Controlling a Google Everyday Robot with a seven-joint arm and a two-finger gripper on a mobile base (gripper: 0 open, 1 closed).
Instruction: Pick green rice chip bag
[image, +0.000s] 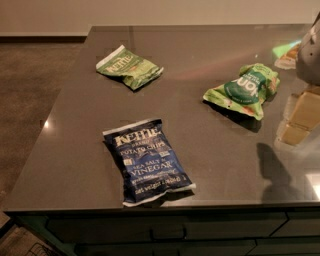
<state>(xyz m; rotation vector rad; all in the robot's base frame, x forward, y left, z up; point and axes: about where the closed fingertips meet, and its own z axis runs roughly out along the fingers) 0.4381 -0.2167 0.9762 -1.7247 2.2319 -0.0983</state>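
Note:
The green rice chip bag (246, 89) lies on the dark grey counter (200, 45) at the right. It is puffy and light green, with a dark green round emblem and orange-tan patches at its edges. My gripper (300, 119) comes in at the right edge of the camera view, just right of the bag and apart from it. It shows as a grey body with tan blocks below. It holds nothing that I can see.
A flatter green Kettle bag (129, 66) lies at the back left. A dark blue Kettle bag (149, 161) lies near the front edge. The counter's left edge drops to a brown floor (30, 100). Drawers run under the front edge.

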